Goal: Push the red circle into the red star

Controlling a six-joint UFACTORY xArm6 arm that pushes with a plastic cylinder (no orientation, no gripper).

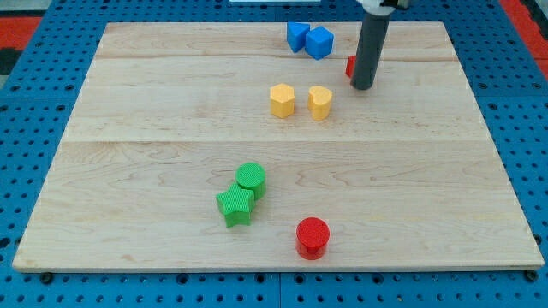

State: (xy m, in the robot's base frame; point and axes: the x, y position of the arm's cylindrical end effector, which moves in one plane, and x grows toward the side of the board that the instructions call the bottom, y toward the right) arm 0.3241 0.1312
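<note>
The red circle [312, 237] stands near the view's bottom, right of centre. A red block [350, 66], most likely the red star, shows only as a sliver at the view's top right, mostly hidden behind my rod. My tip [362, 86] rests on the board right beside that red block, on its near side. The tip is far from the red circle, which lies well below it in the view.
Two blue blocks [310, 39] sit touching at the view's top. A yellow hexagon [282, 99] and a yellow heart [319, 102] lie left of my tip. A green circle [251, 178] touches a green star [235, 204] left of the red circle. The wooden board [128, 171] lies on a blue pegboard.
</note>
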